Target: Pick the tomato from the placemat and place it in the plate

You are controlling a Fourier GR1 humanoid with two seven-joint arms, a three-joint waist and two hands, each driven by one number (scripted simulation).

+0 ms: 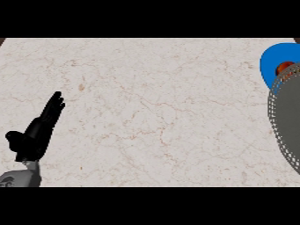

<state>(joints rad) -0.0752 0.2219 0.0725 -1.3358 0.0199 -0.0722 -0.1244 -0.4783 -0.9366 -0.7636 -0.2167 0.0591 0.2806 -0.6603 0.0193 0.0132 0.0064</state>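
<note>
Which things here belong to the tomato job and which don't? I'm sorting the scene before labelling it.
Belong to the job:
tomato, at the far right
grey plate with a dotted edge
blue placemat behind the plate

Not part of it now:
left hand, open, resting at the lower left
marble counter

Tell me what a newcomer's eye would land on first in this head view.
First, the bright blue placemat at the counter's far right edge, with a small red tomato showing where the placemat meets the grey plate with its dotted white border. Next, the left robot hand, black against the pale marble counter, resting open at the lower left with fingers straight. No right robot hand is in view.
</note>
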